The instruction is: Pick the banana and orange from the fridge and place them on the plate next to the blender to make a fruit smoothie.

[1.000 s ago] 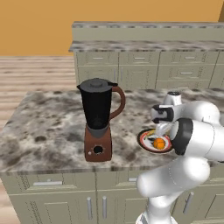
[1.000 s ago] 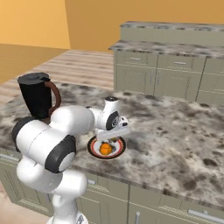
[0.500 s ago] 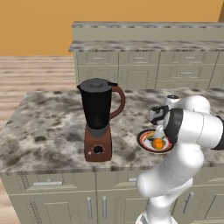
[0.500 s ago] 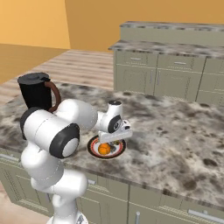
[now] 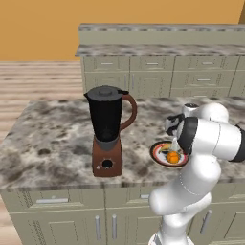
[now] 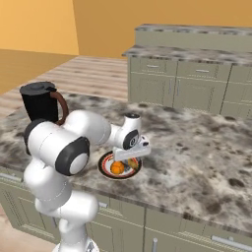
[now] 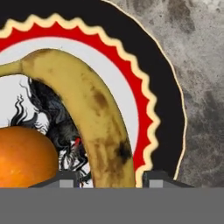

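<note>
The banana (image 7: pixel 92 118) lies on the plate (image 7: pixel 159 87), curved beside the orange (image 7: pixel 24 155), which rests on the same plate. The hand (image 7: pixel 111 178) hovers directly over the banana, its two fingertips now standing apart on either side of the fruit rather than pinching it; a second ago they were pressed together. That suggests the banana has just been let go, so both fruits look delivered and the task seems all but finished. The plate sits near the front edge of the desk (image 5: pixel 52 139), a mottled grey-and-brown stone top. The blender (image 5: pixel 109 130) stands on the desk next to the plate. Beyond the desk runs a wood-plank floor, then a row of beige cabinets (image 5: pixel 158 74) against an orange wall.
</note>
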